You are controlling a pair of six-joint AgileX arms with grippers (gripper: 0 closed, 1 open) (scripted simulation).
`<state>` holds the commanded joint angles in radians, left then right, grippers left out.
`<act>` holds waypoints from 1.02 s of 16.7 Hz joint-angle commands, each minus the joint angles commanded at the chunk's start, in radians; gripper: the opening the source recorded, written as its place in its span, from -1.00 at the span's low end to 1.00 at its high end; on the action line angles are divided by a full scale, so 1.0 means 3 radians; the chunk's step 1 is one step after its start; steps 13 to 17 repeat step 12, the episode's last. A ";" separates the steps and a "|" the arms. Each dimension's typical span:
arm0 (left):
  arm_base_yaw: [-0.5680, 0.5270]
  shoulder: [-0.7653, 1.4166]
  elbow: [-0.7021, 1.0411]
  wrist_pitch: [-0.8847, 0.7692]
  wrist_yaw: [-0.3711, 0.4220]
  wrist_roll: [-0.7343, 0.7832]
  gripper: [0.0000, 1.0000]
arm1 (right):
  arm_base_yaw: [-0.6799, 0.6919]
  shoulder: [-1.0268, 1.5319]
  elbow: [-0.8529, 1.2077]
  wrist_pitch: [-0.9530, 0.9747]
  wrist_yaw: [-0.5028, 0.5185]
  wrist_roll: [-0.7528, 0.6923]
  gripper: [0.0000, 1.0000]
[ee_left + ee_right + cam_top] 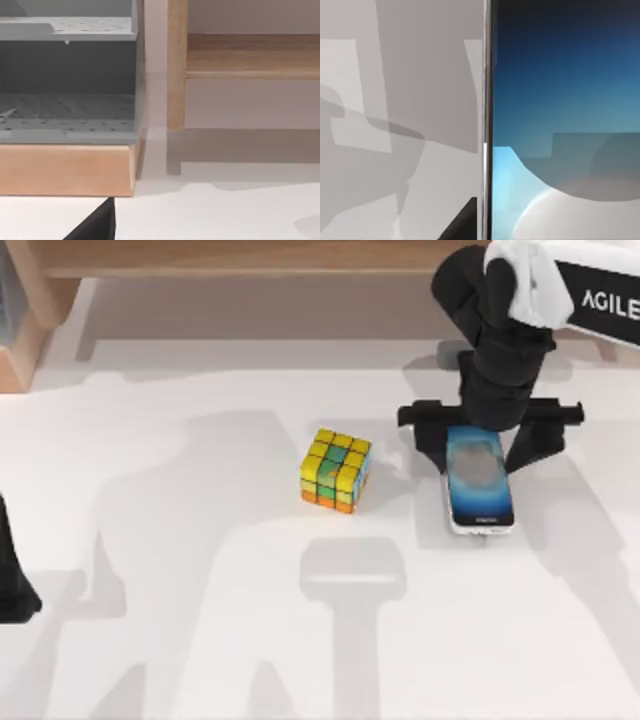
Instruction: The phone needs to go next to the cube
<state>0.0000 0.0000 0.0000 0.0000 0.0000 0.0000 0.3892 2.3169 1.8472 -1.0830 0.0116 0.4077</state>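
Hovering over the phone, right of the cube

Looking down from above, we see our right claw low over the far end of the phone, its two fingers spread wide, one to each side of the handset. The left finger stands just off the phone's left edge and the right finger just off its right edge; we cannot tell whether either one touches it. The phone lies flat on the white desk, screen up, its long axis running near to far, on the right half of the desk. The cube sits near the middle of the desk, to the left of the phone and apart from it, with bare desk between them. It rests squarely on the surface, yellow and green squares up, an orange row along its near bottom edge.

From the right wrist, we see the phone's blue screen and white edge close up, beside grey shadows on the desk.

Our left arm is parked at the left edge of the desk; we cannot tell how its claw stands. From its wrist we see a grey perforated tray on a wooden base, with a wooden shelf beside it; we can make out nothing lying in the tray.
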 joint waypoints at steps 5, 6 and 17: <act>0.0000 0.0000 0.0000 0.0000 0.0000 0.0000 1.00 | 0.0000 0.0000 0.0000 0.0000 0.0000 0.0000 0.81; 0.0000 0.0000 0.0000 0.0000 0.0000 0.0000 1.00 | 0.0000 0.0000 0.0000 0.0000 0.0000 0.0000 0.96; 0.0000 0.0000 0.0000 0.0000 0.0000 0.0000 1.00 | 0.0000 0.0000 0.0000 0.0000 0.0000 0.0000 1.00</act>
